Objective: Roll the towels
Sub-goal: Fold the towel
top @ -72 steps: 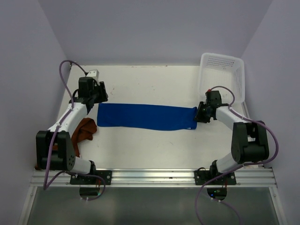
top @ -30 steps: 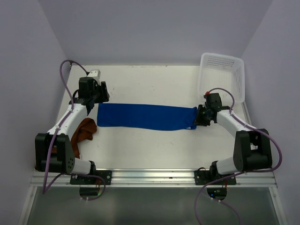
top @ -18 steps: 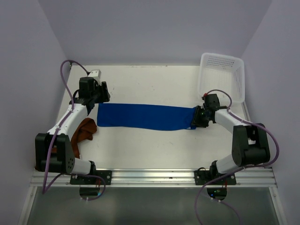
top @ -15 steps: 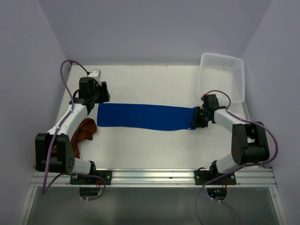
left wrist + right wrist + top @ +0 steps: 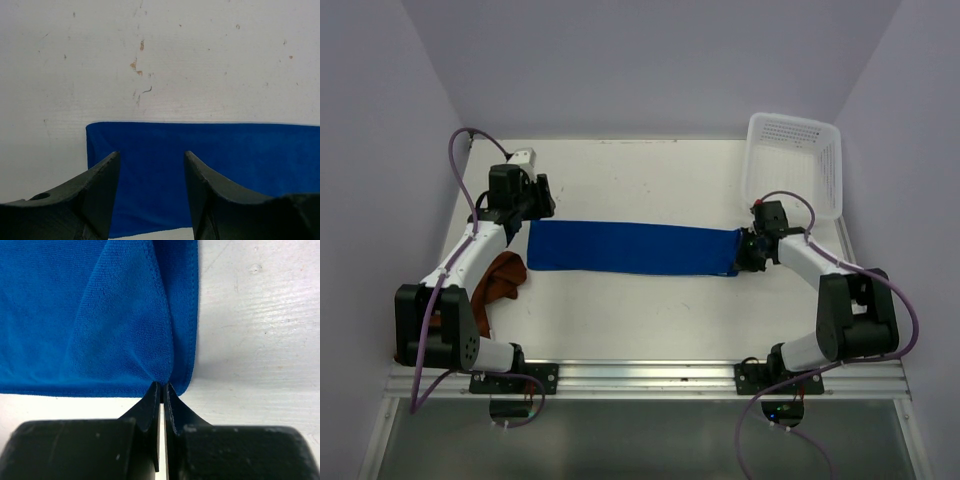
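A royal blue towel (image 5: 630, 248) lies as a long flat strip across the middle of the table. My right gripper (image 5: 744, 252) is shut on the blue towel's (image 5: 100, 315) right end, and the cloth puckers into a fold at its fingertips (image 5: 163, 386). My left gripper (image 5: 528, 212) hovers open over the towel's left end (image 5: 210, 160), its fingers (image 5: 102, 185) spread above the cloth with nothing between them. A rust-brown towel (image 5: 500, 279) lies crumpled at the left, beside the left arm.
A white perforated basket (image 5: 794, 165) stands at the back right, just behind the right arm. The bare tabletop (image 5: 640, 180) runs behind the towel.
The right gripper has closed on the towel's right end and pulled it slightly, straightening the strip. The left arm has not moved.
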{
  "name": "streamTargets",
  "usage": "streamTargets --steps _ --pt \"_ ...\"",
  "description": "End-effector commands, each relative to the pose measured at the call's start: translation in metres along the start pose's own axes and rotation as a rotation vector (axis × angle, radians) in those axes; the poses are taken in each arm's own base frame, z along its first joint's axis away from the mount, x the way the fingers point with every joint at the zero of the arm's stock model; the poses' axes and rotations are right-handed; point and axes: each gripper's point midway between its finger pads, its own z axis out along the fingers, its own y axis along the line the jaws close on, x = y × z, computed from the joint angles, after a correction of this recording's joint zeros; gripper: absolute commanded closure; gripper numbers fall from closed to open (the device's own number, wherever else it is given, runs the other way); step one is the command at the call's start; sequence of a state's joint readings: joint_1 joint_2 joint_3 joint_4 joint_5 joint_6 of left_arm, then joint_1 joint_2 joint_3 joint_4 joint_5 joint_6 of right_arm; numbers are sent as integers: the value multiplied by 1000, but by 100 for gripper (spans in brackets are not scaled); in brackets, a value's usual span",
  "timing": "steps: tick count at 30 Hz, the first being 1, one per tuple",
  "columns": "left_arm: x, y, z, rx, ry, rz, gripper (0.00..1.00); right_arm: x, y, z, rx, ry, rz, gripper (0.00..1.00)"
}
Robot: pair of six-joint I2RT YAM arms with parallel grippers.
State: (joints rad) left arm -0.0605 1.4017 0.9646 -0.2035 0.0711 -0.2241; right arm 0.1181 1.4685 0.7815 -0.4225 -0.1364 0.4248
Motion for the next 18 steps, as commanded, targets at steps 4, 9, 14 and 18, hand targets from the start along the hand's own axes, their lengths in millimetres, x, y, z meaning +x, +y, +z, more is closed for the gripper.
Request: streamTargets --steps 4,9,14,18 --pt "-13 -7 -6 26 -49 21 43 8 -8 -2 34 8 -20 97" --pt "-13 -7 -6 28 -49 21 42 13 -3 -5 7 19 -6 100" --pt "-13 -8 -6 33 -48 21 42 12 5 -12 -28 22 -4 77" --pt "-14 -9 -6 37 -49 20 42 9 7 -20 -32 17 -5 68"
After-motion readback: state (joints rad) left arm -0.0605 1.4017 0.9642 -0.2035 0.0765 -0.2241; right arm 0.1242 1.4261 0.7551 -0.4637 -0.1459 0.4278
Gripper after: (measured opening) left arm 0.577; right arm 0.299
